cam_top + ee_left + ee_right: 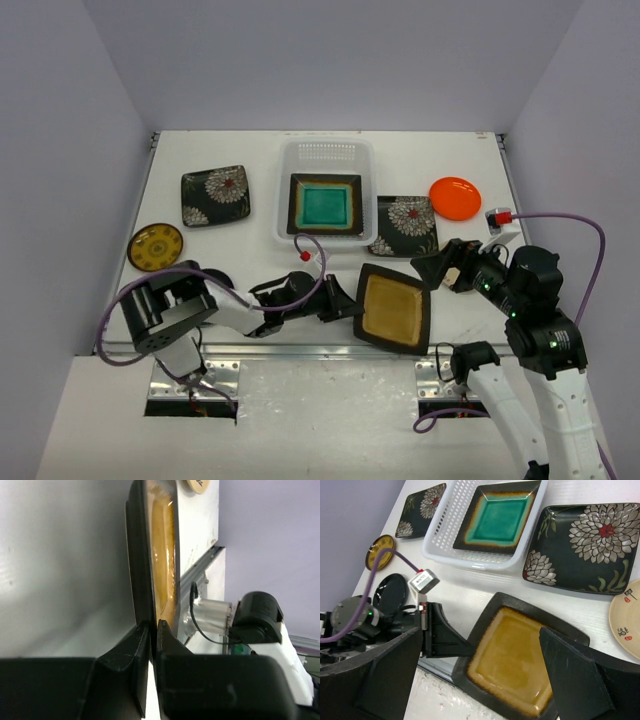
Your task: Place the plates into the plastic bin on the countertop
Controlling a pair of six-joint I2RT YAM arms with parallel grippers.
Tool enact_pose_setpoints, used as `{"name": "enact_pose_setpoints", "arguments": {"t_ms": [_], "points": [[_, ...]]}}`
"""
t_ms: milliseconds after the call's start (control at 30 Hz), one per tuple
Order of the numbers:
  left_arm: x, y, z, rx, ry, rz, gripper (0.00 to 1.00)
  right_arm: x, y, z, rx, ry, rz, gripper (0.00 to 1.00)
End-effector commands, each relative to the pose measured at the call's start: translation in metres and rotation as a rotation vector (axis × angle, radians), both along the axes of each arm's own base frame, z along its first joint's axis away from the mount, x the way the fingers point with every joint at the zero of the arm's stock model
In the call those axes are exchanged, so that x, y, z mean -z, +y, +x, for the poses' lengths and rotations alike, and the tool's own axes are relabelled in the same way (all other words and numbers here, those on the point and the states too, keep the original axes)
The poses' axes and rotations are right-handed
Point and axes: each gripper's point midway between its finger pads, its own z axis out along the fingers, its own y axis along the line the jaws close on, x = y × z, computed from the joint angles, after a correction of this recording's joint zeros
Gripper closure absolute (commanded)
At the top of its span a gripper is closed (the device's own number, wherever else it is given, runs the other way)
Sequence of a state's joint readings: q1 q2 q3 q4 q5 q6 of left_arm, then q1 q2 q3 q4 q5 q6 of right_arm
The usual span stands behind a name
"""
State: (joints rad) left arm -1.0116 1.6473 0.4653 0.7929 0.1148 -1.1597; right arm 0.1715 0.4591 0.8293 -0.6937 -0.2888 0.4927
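Left gripper (154, 630): jaws pinched on the dark left rim of the amber-centre plate (395, 308). The wrist view showed the rim running straight into the narrow gap, with one finger on each face. The rest of the plate extended away from the fingertips to the right.

This plate sat near the front of the countertop (260, 160), turned at a slight angle, its near edge at the metal rail (300, 351). Whether it was lifted off the surface could not be told.

Right gripper (447, 266): jaws spread wide and holding nothing. It hung just right of the amber-centre plate's far right corner, near the right flowered plate (405, 225).

The plastic bin (327, 150) stood at the far middle with the teal-centre plate (325, 205) lying flat inside it. The right flowered plate lay just beside the bin's right wall.

Other plates on the table:
- Left flowered plate (215, 196), to the left of the bin.
- Orange plate (455, 198), far right.
- Yellow plate (155, 247), left edge.
- Black round plate (390, 592), partly under the left arm.
- Beige plate (627, 617), near the right flowered plate.
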Motion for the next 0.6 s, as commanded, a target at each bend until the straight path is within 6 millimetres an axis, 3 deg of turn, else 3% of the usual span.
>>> {"name": "enact_pose_setpoints", "arguments": {"t_ms": [0, 133, 433, 567], "points": [[-0.077, -0.006, 0.002, 0.004, -0.119, -0.152, 1.0, -0.022, -0.001, 0.003, 0.006, -0.069, 0.005, 0.01], [-0.118, -0.005, -0.001, 0.023, -0.146, -0.222, 1.0, -0.024, -0.001, 0.005, 0.008, -0.073, 0.011, 0.01], [-0.149, 0.015, 0.009, -0.025, -0.141, -0.287, 1.0, -0.024, -0.001, 0.008, 0.013, -0.065, 0.011, 0.01], [-0.18, 0.02, 0.012, -0.013, -0.175, -0.347, 1.0, -0.028, -0.001, 0.009, 0.016, -0.072, 0.013, 0.01]]}}
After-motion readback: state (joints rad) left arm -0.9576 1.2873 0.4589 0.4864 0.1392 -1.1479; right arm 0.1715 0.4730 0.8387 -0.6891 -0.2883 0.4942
